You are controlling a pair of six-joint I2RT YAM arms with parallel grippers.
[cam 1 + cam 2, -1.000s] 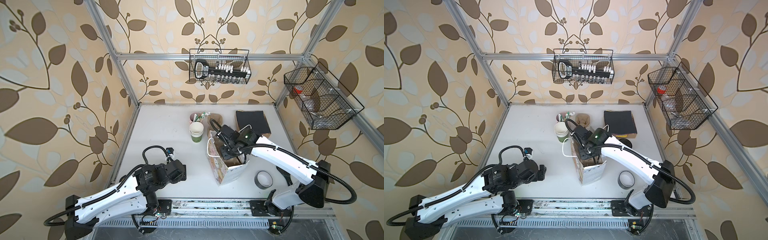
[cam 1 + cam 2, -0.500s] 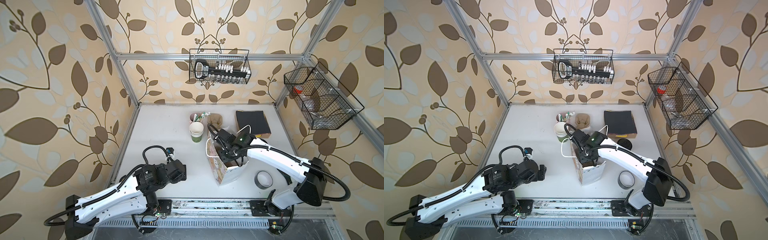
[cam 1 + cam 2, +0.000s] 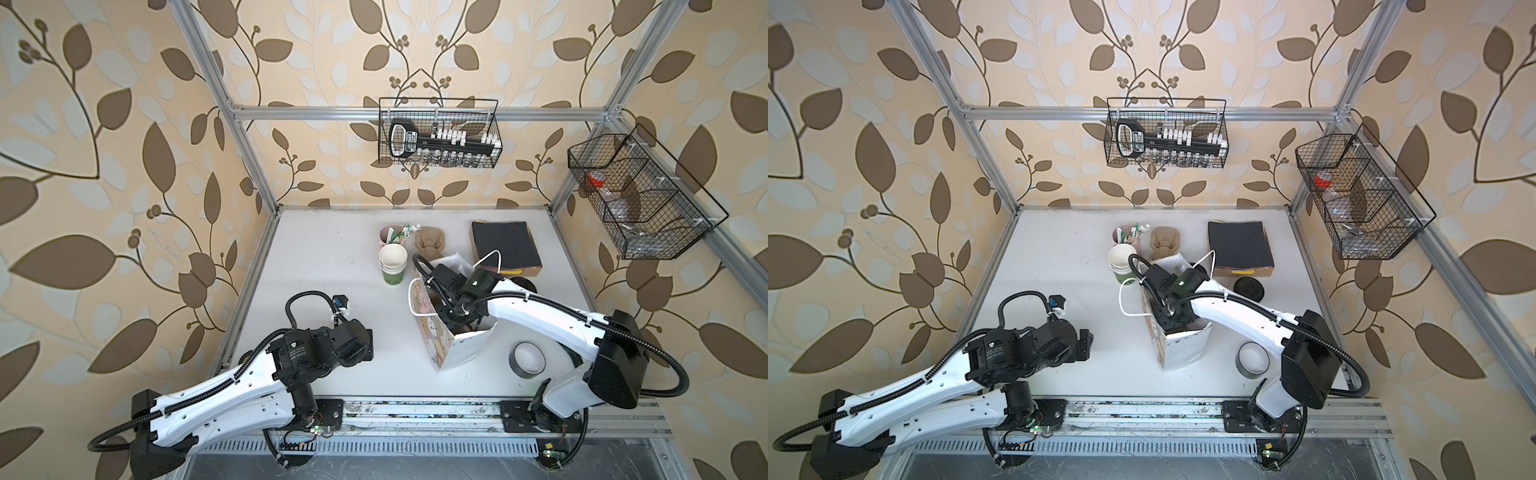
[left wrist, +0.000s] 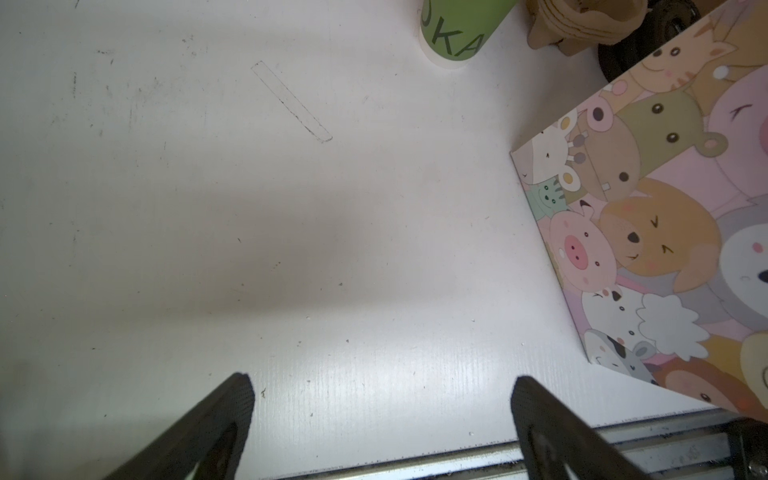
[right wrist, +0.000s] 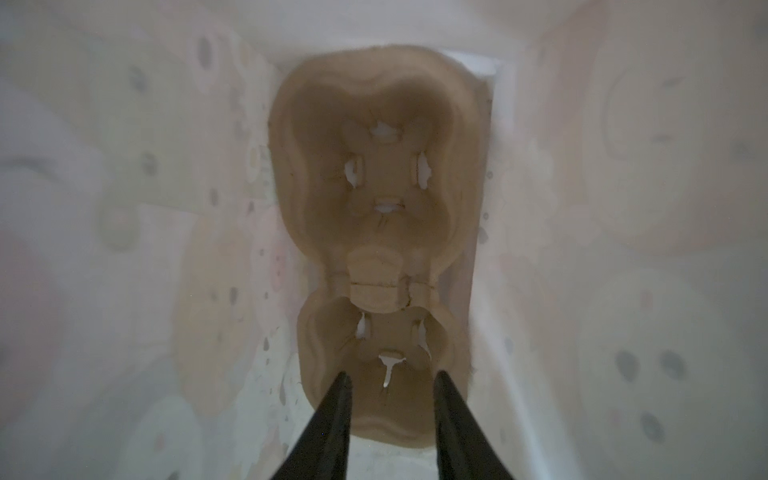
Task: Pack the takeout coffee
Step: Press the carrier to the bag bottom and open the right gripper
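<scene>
**Bimanual cell, top and wrist views.** A paper gift bag printed with pastel cartoon animals [image 3: 461, 351] stands upright with its mouth open near the middle of the white tabletop [image 3: 324, 257]. The right gripper [image 5: 392, 374] reaches down through the bag's mouth, and in both top views the bag walls hide its tips. In the right wrist view its two black fingers [image 5: 332, 415] are parted a moderate way with nothing between them. They are poised over the near well of a brown moulded-pulp two-cup carrier [image 5: 382, 174], which lies flat on the bag floor. The dark, black-lidded takeout coffee cup cannot be made out in any view, so its position cannot be told. The left gripper [image 4: 382, 386] hangs over bare tabletop on the left, well apart from the bag, with its fingers spread wide and holding nothing. Behind the bag stand a stack of lidless white-and-green paper cups [image 3: 392, 266], a pink cup of small wrapped items [image 3: 390, 236], a stack of brown pulp carriers [image 3: 431, 243] and a flat black-topped cardboard box [image 3: 505, 243]. A stack of round black lids [image 3: 1249, 287] lies near the bag beside the right arm, and a grey tape roll [image 3: 527, 359] lies towards the front edge.
</scene>
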